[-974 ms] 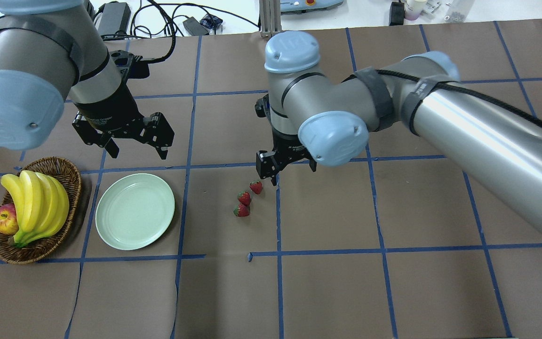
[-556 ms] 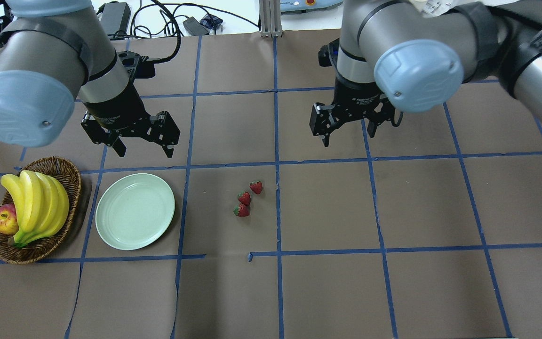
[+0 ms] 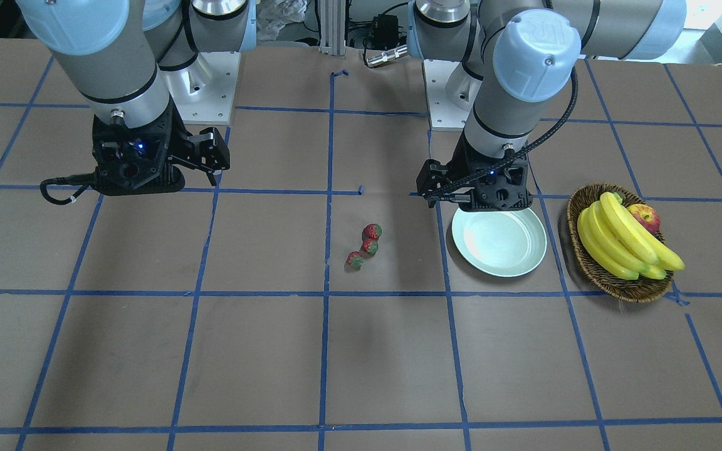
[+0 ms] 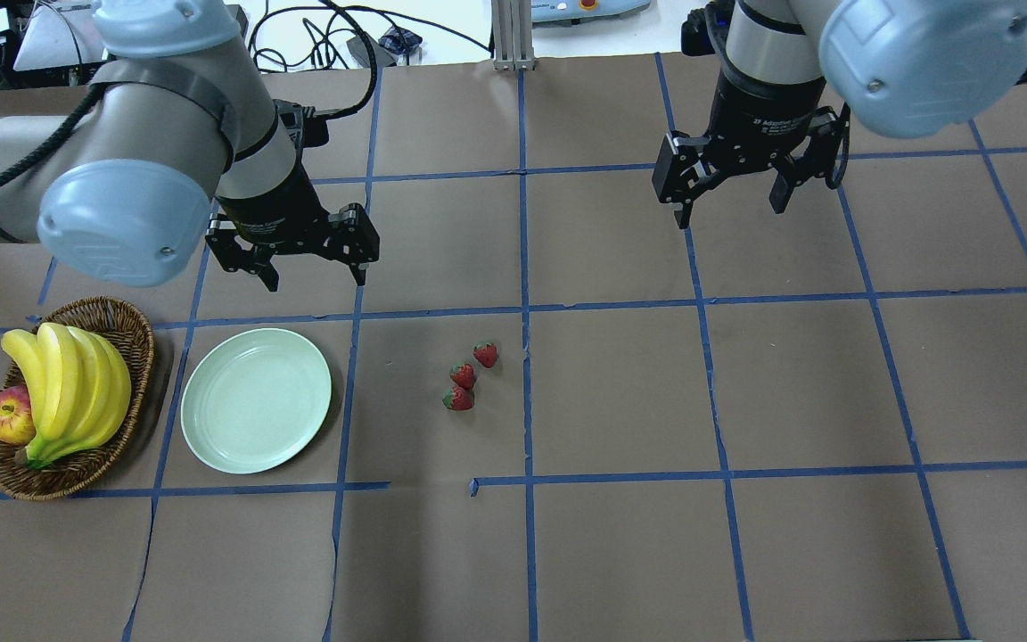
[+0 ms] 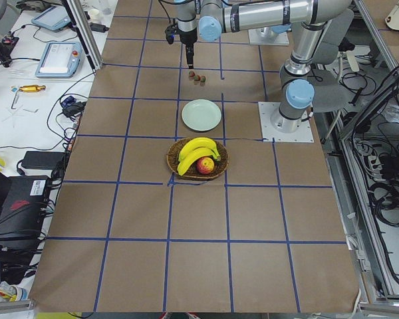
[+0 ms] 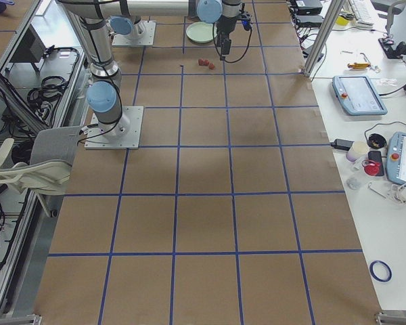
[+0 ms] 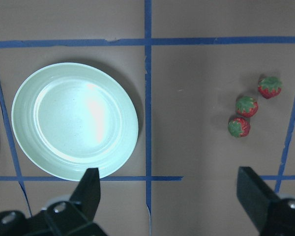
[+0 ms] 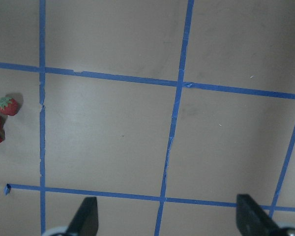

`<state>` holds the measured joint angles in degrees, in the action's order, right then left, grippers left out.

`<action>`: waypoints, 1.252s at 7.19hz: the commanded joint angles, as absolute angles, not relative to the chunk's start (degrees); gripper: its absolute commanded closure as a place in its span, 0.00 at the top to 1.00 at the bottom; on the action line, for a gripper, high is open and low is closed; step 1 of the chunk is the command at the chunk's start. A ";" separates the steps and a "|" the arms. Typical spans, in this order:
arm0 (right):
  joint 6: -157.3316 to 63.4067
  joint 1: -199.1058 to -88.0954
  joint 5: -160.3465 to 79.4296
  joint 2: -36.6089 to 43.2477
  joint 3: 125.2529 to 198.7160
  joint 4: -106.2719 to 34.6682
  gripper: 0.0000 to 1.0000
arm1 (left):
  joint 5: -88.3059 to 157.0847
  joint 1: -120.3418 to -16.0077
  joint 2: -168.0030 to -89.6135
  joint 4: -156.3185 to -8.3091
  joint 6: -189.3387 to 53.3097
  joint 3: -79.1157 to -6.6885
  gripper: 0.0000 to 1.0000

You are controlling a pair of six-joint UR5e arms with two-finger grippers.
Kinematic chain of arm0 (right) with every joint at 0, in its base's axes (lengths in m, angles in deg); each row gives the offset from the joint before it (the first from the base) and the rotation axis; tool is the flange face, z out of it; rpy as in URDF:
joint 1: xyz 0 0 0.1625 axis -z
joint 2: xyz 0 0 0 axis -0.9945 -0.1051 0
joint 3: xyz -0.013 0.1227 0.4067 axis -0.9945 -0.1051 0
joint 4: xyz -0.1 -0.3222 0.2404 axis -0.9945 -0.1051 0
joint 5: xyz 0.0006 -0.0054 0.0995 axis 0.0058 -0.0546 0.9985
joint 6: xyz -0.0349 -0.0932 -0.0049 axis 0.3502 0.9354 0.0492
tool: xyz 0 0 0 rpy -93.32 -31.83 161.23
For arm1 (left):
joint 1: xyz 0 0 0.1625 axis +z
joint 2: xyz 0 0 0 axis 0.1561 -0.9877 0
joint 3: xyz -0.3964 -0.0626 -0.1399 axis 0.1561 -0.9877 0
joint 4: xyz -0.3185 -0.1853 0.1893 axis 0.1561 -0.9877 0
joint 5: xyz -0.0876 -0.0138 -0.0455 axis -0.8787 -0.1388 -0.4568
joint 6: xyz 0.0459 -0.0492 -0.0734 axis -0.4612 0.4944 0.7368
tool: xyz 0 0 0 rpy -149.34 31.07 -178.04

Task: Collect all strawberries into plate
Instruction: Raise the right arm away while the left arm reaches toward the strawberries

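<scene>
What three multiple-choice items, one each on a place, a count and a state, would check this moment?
1. Where are the strawberries? A. on the table, apart from the plate; B. on the plate; C. held in the air.
2. How many strawberries show? A. two; B. three; C. five.
3. The left gripper and right gripper are: A. both open and empty; B. both shut; C. left shut on a strawberry.
Answers: 1 A, they lie on the brown paper and the plate is bare; 2 B, three red fruits sit in one cluster; 3 A, both wrist views show spread fingers with nothing between.
</scene>
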<state>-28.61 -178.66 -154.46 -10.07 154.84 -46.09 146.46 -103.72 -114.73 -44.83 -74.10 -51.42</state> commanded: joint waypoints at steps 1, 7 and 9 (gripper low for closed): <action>-28.44 -178.28 -154.53 -10.28 154.33 -45.98 1.00 | 145.49 -105.82 -117.90 -39.19 -71.67 -53.43 1.00; -26.42 -176.70 -154.54 -9.93 155.56 -45.80 1.00 | 137.84 -110.74 -127.83 -23.89 -72.35 -57.14 0.99; -26.42 -176.69 -154.54 -9.67 155.56 -45.63 1.00 | 136.27 -112.24 -130.73 -21.07 -74.57 -57.05 0.99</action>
<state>-26.43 -176.74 -154.54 -9.82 155.50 -45.72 137.46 -111.29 -128.89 -23.06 -73.44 -57.08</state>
